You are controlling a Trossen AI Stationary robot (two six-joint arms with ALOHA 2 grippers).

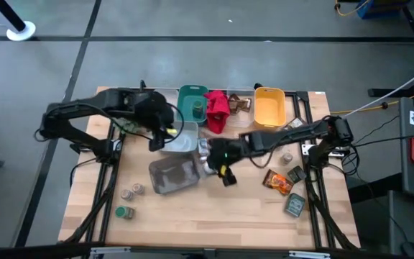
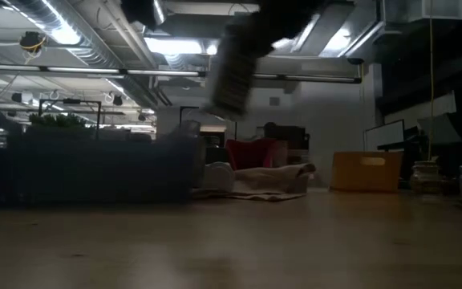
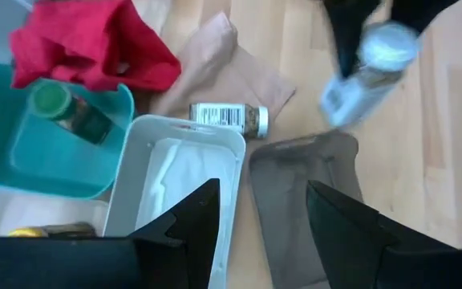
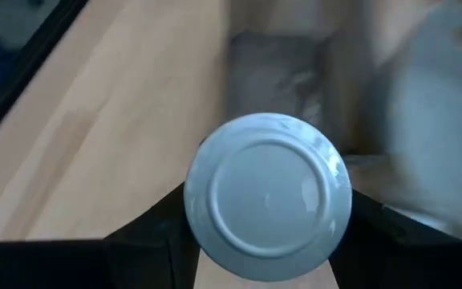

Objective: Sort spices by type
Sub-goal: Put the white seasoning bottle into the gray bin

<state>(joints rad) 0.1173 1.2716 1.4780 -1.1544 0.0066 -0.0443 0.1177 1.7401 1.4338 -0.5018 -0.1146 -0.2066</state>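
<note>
Six bins [image 1: 175, 175], several jars [image 1: 125, 211]

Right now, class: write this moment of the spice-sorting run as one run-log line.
right gripper: shut on white-lidded spice jar, beside grey bin | left gripper: open, above white bin | green-lidded jar: in teal bin

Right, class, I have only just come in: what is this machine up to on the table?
It is sorting spices into bins. The right pincer is shut on a white-lidded jar, held above the table beside the grey bin. The left pincer hangs open over the white bin, holding nothing. One green-lidded jar already lies in the teal bin; more jars and packets wait on the table.
</note>
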